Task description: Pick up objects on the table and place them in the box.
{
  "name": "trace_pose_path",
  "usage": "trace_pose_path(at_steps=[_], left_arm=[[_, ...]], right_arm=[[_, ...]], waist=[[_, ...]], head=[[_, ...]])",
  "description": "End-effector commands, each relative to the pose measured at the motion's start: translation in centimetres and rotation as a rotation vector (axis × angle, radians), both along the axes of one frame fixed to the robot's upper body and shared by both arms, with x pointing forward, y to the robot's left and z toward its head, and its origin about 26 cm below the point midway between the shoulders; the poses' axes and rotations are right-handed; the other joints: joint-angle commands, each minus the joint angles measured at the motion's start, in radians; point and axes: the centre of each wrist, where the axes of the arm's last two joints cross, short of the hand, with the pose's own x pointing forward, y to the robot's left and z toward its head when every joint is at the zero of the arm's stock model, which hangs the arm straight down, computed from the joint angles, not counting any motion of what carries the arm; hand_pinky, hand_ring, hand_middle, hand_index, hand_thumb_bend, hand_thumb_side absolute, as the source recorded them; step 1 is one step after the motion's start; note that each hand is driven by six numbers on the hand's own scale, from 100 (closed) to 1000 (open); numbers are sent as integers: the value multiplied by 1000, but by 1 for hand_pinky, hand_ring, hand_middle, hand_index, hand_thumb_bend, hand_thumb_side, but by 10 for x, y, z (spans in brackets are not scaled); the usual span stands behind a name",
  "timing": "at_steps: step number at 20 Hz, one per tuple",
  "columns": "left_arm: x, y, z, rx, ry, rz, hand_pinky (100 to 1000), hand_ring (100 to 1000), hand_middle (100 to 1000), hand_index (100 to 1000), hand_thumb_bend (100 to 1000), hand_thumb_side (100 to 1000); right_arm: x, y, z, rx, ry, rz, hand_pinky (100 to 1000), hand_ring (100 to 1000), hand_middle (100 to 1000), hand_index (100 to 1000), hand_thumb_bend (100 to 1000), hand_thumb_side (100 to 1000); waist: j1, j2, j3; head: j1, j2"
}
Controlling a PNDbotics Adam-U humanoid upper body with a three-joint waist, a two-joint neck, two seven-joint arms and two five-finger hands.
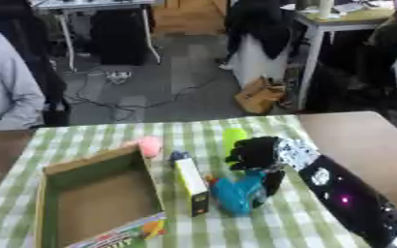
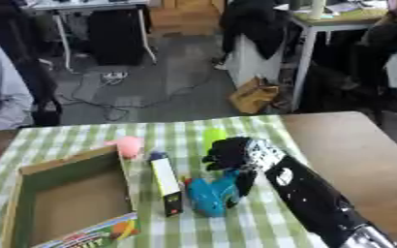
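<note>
Since the box sits open at the near left corner of the surface with nothing yet visible inside it, whatever gets lifted should travel leftward over its rim and be let go low. Just right of it lie a yellow carton and a blue toy. Over that toy the right robot hand hangs, fingers stretched out leftward, whether clamped I cannot tell; it should close squarely round the body, clear of the green object and pink object farther back.

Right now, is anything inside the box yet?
No, the box shows only its bare brown floor; the pink object lies outside.
</note>
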Motion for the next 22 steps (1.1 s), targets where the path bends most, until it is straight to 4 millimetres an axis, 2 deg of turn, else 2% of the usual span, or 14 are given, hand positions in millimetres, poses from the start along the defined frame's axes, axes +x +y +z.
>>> trace_pose_path(at_steps=[1, 4, 16, 22], left_arm=[[-2, 0, 10, 5, -39, -3, 792, 835, 860, 921, 121, 1000], [-2, 0, 10, 4, -41, -4, 792, 835, 860, 920, 122, 1000], [-2, 0, 11, 2, -47, -3, 792, 835, 860, 921, 124, 1000], [-2, 0, 11, 0, -47, -2, 792, 835, 860, 921, 124, 1000]], right_arm=[[4, -2, 10, -4, -36, 3, 1000, 987, 980, 1000, 685, 849], [4, -1, 7, 1, -38, 8, 1000, 983, 973, 1000, 655, 841], [4, 2, -2, 21, -24, 0, 1000, 986, 975, 1000, 653, 838], [1, 4, -14, 30, -4, -22, 1000, 987, 974, 1000, 650, 836]], waist=[[15, 5, 1], [14, 4, 2], [14, -1, 2], [18, -2, 3]], head=[[-3, -11], [-2, -10], [-7, -14], [-14, -12]])
